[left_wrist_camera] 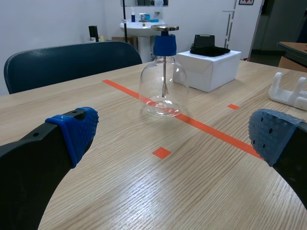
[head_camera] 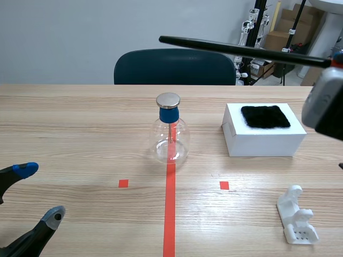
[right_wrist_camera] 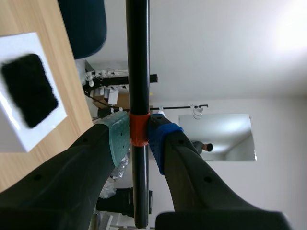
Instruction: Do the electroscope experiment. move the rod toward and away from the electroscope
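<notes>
While the rod (head_camera: 241,51) is being clamped by the right gripper (right_wrist_camera: 139,136) across the upper right, the centred electroscope (head_camera: 170,131) is being risked: too steep a dip, cap struck. Lower left, the left gripper (head_camera: 38,194) is being held agape.

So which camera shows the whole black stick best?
The scene view: the black stick shows almost end to end. The right wrist view shows a long stretch of it, pinched in the right gripper at its orange band. The left wrist view misses it.

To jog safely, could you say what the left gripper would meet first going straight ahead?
Probably the electroscope, standing roughly straight ahead of the open left gripper; nothing shows between, though depth is unclear.
</notes>
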Robot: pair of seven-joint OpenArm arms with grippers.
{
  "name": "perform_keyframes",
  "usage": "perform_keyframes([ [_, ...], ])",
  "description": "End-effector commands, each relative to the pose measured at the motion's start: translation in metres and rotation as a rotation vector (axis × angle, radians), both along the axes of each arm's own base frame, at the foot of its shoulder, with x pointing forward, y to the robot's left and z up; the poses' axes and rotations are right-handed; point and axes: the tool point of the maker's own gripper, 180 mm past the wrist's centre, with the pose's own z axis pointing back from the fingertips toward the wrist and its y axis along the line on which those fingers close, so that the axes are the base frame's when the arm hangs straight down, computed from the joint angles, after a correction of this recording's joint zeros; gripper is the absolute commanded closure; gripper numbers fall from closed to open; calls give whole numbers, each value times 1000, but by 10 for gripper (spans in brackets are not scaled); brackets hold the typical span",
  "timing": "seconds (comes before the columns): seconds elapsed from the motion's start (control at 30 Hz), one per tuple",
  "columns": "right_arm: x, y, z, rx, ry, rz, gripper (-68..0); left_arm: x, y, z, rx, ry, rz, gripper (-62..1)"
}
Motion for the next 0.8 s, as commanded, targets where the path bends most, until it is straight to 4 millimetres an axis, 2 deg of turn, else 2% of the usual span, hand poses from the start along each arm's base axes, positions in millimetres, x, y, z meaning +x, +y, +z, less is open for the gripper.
perform_keyframes([
  [0.0, -6, 2, 3, 19, -19, 9, -68, 1, 5, 9, -14, -32, 2, -623],
  [0.3, -51, 15, -27, 77, 98, 74, -68, 1, 5, 9, -14, -32, 2, -623],
  [0.5, -81, 32, -47, 54, 195, 166, -68, 1, 5, 9, -14, -32, 2, -623],
  [0.6, -91, 40, -54, 37, 225, 201, -68, 1, 5, 9, -14, -32, 2, -623],
  [0.77, -97, 51, -57, 60, 242, 222, -68, 1, 5, 9, -14, -32, 2, -623],
])
